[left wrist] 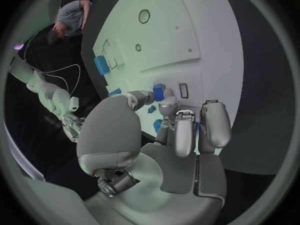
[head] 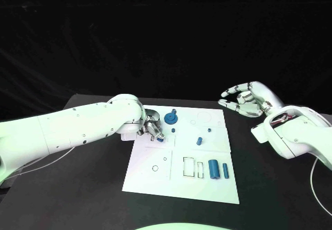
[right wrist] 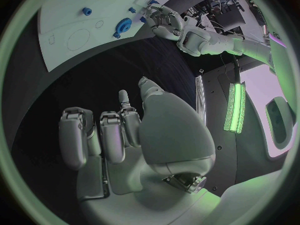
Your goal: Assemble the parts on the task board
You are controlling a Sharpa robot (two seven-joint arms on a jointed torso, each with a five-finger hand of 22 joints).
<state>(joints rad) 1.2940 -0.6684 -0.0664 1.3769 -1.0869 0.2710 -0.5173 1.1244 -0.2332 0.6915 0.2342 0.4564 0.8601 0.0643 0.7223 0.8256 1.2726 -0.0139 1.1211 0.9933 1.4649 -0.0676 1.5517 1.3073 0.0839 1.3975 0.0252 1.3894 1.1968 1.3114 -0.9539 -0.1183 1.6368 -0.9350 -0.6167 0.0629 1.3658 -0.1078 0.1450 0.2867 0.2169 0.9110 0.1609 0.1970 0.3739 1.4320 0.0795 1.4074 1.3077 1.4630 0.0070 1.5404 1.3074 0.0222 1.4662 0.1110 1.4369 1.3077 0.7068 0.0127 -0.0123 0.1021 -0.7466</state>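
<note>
1. The white task board (head: pixel 181 179) lies flat in the middle of the black table (head: pixel 277 191).
2. The left robot hand (head: pixel 152 125) is down over the board's left edge, near its far corner, fingers curled toward the surface.
3. In the left wrist view, the fingertips (left wrist: pixel 167 106) of that robot hand close around a small blue part (left wrist: pixel 159 92), which sits just beside a small rectangular outline on the board; the robot hand pinches this part.
4. The right robot hand (head: pixel 247 99) hangs above the table off the board's far right corner, touching nothing. Its fingers are apart and loosely bent, and it carries nothing.
5. A round blue gear-like part (head: pixel 171 118) rests on the board just beside the left robot hand.
6. A short blue peg (head: pixel 199 141) stands near the board's middle.
7. Two blue cylinders (head: pixel 214 168) lie side by side toward the near right of the board, next to rectangular outlines.
</note>
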